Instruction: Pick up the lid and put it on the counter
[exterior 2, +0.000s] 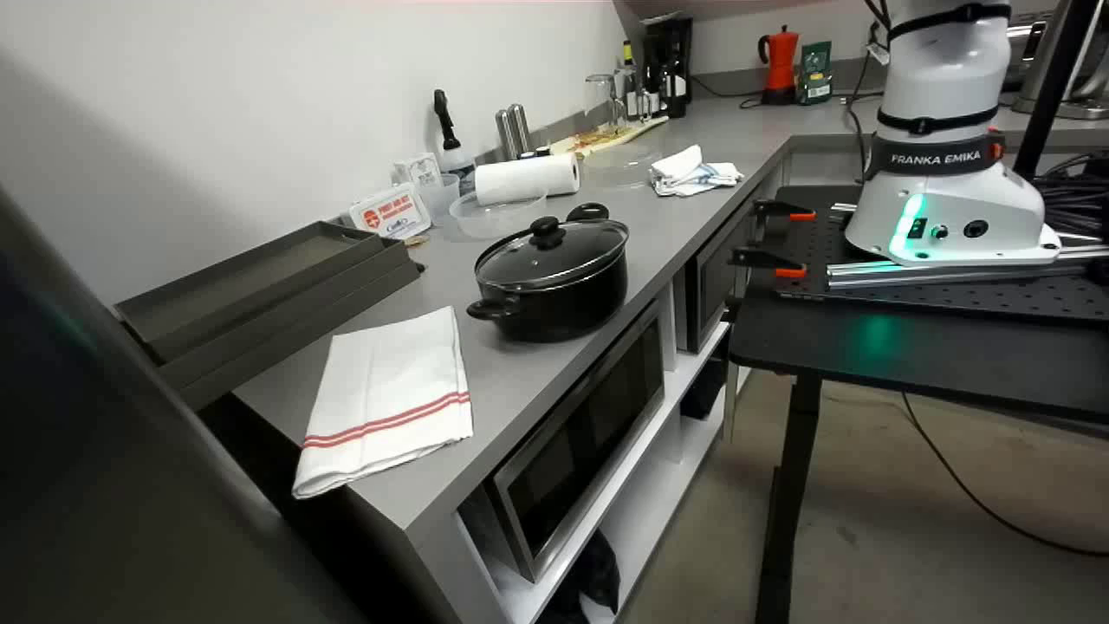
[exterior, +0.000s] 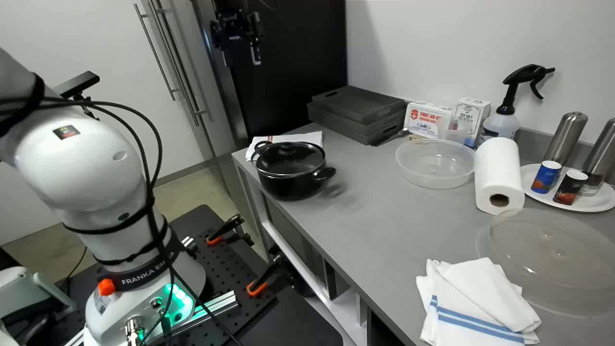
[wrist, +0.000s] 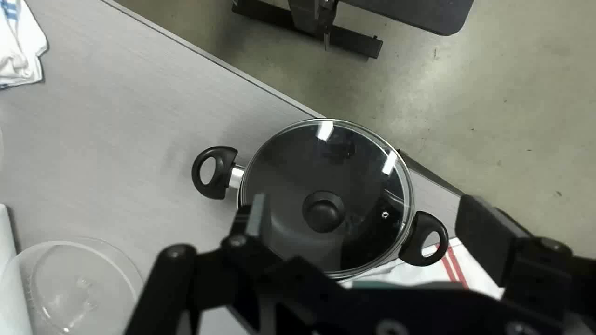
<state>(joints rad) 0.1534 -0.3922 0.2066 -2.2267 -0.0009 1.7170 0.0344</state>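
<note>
Lid [exterior 2: 556,262] seated on the black pot [exterior 2: 567,314], knob [exterior 2: 546,231] pointing up; outline round, so no single long axis, while the pot's two loop handles [wrist: 224,172] slant across the wrist view. Materials: transparent glass with metal rim, smooth dark pot, matte grey counter [exterior: 379,230] beneath. Gripper [wrist: 364,221] hangs fingers-down above the lid, well apart from it, jaws spread wide and holding nothing; the white arm [exterior: 81,166] leaves an exterior view at the left edge.

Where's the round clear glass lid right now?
In an exterior view, the round clear glass lid sits on the black two-handled pot, right of the white red-striped cloth towel, near the front edge of the grey counter.
</note>
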